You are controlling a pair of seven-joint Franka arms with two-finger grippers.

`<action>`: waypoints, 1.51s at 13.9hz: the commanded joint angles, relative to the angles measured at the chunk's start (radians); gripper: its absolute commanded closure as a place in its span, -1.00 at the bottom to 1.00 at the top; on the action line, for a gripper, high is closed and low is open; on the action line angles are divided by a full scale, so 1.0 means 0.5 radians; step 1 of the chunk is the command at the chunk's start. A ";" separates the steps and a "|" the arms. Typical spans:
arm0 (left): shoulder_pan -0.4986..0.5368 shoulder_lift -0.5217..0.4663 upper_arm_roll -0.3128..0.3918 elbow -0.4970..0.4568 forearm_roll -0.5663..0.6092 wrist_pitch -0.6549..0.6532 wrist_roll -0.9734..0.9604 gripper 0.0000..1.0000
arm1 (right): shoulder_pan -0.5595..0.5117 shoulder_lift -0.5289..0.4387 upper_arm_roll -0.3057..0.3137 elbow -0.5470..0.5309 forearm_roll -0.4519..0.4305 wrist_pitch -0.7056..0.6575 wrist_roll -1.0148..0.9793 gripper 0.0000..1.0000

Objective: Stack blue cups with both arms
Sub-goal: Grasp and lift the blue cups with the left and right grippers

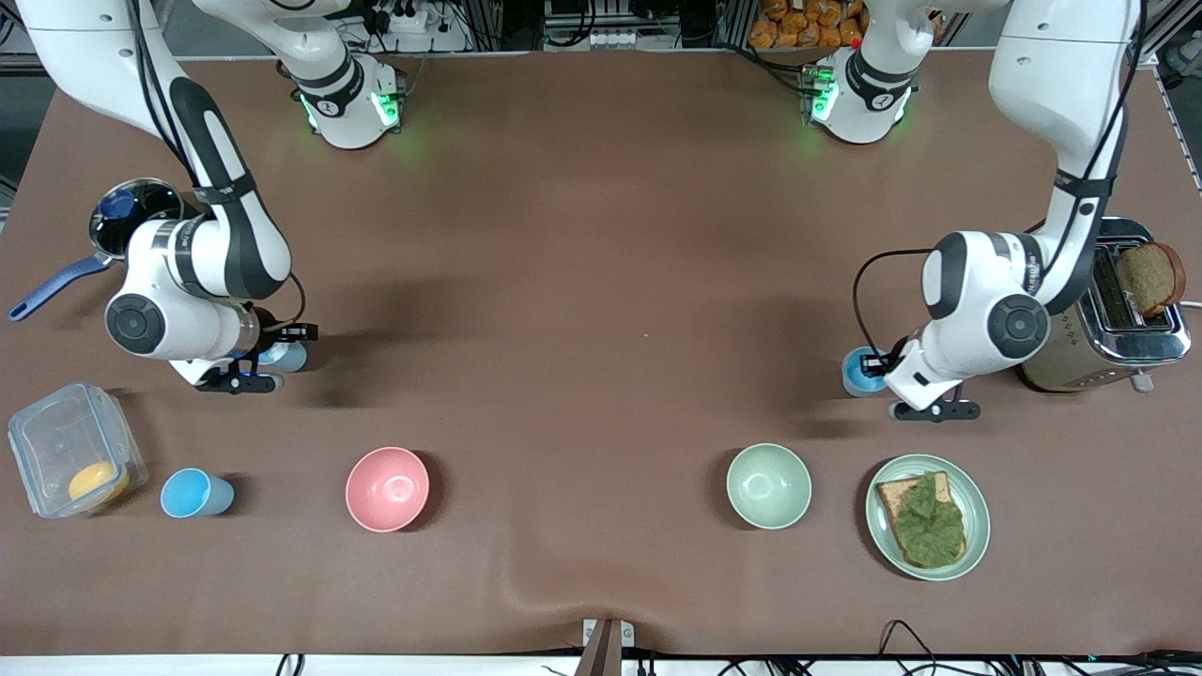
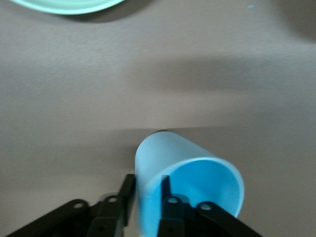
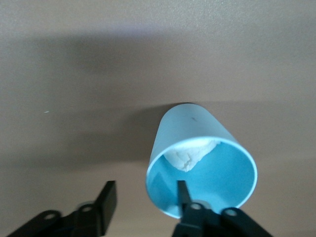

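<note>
One blue cup is at the left arm's end of the table, beside the toaster. My left gripper is closing on its rim. In the left wrist view, one finger is outside the cup and the other is inside, with the wall between them, not yet pinched, at my left gripper. A second blue cup is at the right arm's end. My right gripper is open around its rim. In the right wrist view, one finger is inside the cup, which holds a white scrap, and the other is well clear at my right gripper. A third blue cup stands nearer the front camera.
A pink bowl and a pale green bowl sit near the front. A plate with toast, a toaster, a clear plastic box and a pan stand at the table's ends.
</note>
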 commanded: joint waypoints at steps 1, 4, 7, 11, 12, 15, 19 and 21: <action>-0.026 -0.046 -0.001 0.065 -0.038 -0.004 0.029 1.00 | -0.006 0.020 0.000 0.017 -0.002 0.005 -0.001 1.00; -0.029 -0.101 -0.002 0.120 -0.038 -0.050 0.029 1.00 | -0.012 0.020 0.000 0.081 -0.015 -0.035 -0.120 1.00; -0.014 -0.098 -0.001 0.194 -0.038 -0.164 0.029 1.00 | 0.104 0.007 0.028 0.219 0.050 -0.265 0.023 1.00; -0.011 -0.190 -0.063 0.206 -0.124 -0.268 0.023 1.00 | 0.288 0.004 0.040 0.274 0.175 -0.314 0.324 1.00; -0.020 -0.202 -0.063 0.209 -0.133 -0.326 -0.001 1.00 | 0.377 0.007 0.049 0.314 0.252 -0.357 0.449 1.00; -0.007 -0.208 -0.057 0.371 -0.112 -0.522 -0.017 1.00 | 0.613 0.087 0.046 0.495 0.479 -0.366 0.790 1.00; -0.029 -0.245 -0.060 0.757 -0.112 -0.970 -0.124 1.00 | 0.889 0.231 0.052 0.719 0.498 -0.348 1.271 1.00; -0.053 -0.276 -0.078 0.875 -0.109 -1.102 -0.305 1.00 | 0.994 0.305 0.055 0.829 0.510 -0.345 1.440 1.00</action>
